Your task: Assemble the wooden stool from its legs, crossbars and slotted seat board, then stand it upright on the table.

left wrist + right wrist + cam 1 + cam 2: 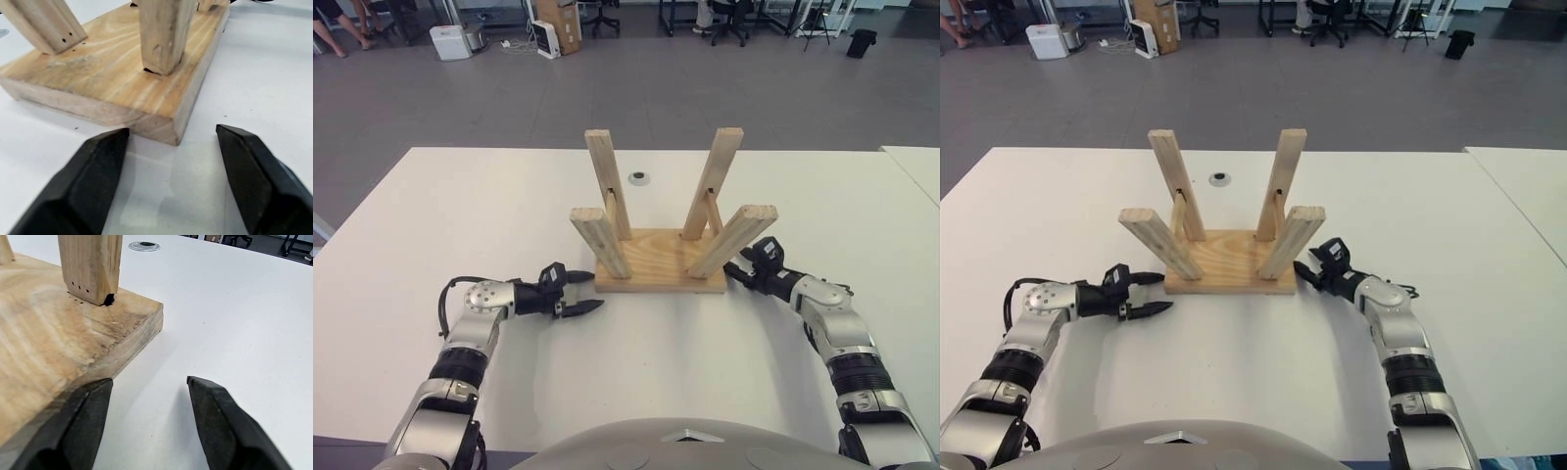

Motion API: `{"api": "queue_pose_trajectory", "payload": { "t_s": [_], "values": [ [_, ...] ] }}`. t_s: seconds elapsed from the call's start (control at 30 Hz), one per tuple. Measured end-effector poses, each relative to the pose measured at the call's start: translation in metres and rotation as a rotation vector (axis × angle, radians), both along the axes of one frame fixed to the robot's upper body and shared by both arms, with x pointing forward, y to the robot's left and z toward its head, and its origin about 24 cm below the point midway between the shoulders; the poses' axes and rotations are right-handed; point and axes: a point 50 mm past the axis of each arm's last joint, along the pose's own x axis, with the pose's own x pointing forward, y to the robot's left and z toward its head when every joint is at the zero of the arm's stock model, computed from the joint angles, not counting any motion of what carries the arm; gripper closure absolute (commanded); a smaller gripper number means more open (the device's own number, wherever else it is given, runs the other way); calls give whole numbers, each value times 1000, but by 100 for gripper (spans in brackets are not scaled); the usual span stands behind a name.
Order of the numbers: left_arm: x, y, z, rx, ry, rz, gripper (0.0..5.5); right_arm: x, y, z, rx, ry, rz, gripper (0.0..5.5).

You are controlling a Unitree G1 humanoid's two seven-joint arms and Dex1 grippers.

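Your pale wooden stool (608, 188) sits inverted on the white table (460, 215). Your left gripper (592, 295) and right gripper (736, 270) flank its rectangular seat board (661, 269), fingers apart.

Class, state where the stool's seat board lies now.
In the head views, the seat board lies flat on the table, legs upward, between the left gripper and right gripper.

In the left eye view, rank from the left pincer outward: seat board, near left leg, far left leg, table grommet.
1. Seat board, just beyond left pincer.
2. Near left leg, front left.
3. Far left leg, behind it.
4. Table grommet, far back.
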Motion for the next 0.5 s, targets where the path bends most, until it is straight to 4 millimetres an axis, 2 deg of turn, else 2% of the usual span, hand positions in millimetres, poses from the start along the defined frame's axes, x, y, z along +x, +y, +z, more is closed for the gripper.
{"api": "queue_pose_trajectory", "payload": {
  "t_s": [0.17,0.33,0.5],
  "values": [
    [0,5,2,-106,130,76,219,-1,-2,0,3,-14,2,265],
    [14,38,6,-101,165,384,219,-15,-22,-1,-7,-3,-40,265],
    [20,38,7,-72,157,477,219,-28,-24,-2,6,-4,-45,265]
  ]
}}
